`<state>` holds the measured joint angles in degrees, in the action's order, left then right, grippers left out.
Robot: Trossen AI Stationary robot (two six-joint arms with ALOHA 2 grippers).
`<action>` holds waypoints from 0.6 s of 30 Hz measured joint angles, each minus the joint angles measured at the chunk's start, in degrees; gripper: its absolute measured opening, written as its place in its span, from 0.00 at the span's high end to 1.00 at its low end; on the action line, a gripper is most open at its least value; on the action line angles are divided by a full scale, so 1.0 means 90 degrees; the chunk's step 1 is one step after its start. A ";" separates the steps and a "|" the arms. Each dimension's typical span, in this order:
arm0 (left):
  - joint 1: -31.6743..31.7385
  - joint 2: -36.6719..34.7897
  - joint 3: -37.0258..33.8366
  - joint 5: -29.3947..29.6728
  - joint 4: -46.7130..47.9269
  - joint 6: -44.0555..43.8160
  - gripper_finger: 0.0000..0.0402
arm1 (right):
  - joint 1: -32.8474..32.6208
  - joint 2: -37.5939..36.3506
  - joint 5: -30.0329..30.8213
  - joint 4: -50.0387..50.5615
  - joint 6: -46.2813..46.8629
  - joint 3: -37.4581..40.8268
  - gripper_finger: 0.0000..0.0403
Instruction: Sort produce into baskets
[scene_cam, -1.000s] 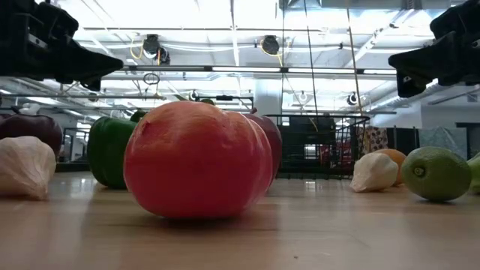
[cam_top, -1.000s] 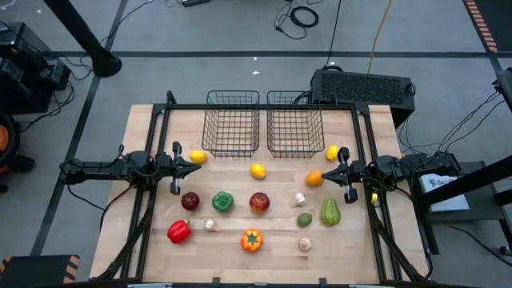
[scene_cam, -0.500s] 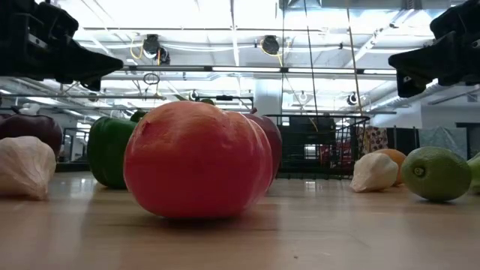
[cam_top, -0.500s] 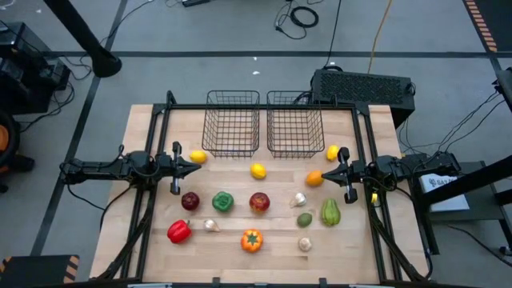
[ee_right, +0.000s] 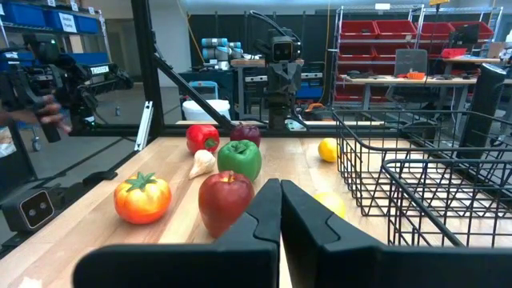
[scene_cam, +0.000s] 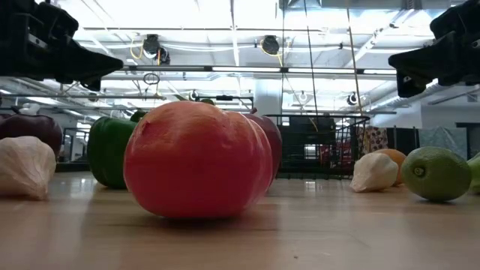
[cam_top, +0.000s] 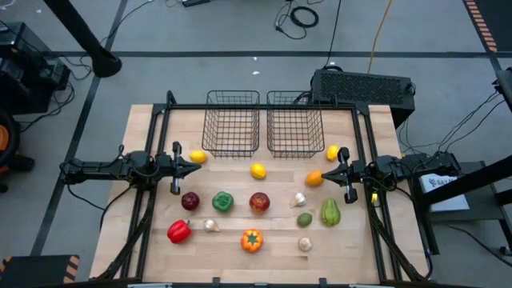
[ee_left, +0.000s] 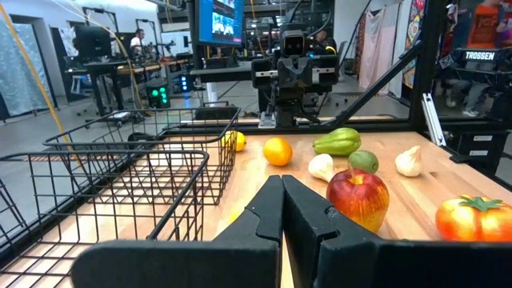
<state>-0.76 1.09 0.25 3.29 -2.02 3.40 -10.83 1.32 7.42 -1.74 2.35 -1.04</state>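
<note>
Nothing is sorted yet: both dark wire-mesh baskets, the left basket [cam_top: 233, 126] and the right basket [cam_top: 295, 126], stand empty side by side at the far edge of the wooden counter [cam_top: 144, 128], and all the produce lies loose on the counter in front of them.

The step in hand looks like choosing a first piece. Done well, each arm would take what lies nearest the baskets on its own side, part its fingers fully before descending, and come down from above so neighbours are not knocked rolling.

The left claw [cam_top: 194, 166] is pressed shut on nothing, hovering in front of the left basket's outer corner. A small yellow lemon [cam_top: 198, 157] lies just beside its tip, between it and that basket.

The right claw [cam_top: 327, 170] is likewise shut and empty, in front of the right basket's outer corner. A round orange [cam_top: 314, 178] sits almost under its tip, and a second yellow lemon [cam_top: 332, 151] lies near, toward the basket.
</note>
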 joint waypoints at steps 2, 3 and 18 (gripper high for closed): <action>0.0001 0.0001 0.0000 0.0000 -0.0001 0.0000 0.99 | 0.0002 0.0001 0.0000 0.0000 -0.0002 0.0001 1.00; 0.0001 0.0001 0.0000 0.0000 0.0000 0.0000 0.99 | 0.0002 0.0000 0.0000 0.0000 -0.0001 0.0000 1.00; -0.0005 0.0093 0.1268 0.0302 0.0169 -0.0817 0.99 | 0.0002 -0.0002 0.0000 -0.0007 -0.0002 0.0001 1.00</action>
<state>-0.81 1.93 11.67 6.01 -0.50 -3.95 -10.81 1.30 7.42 -1.80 2.33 -1.04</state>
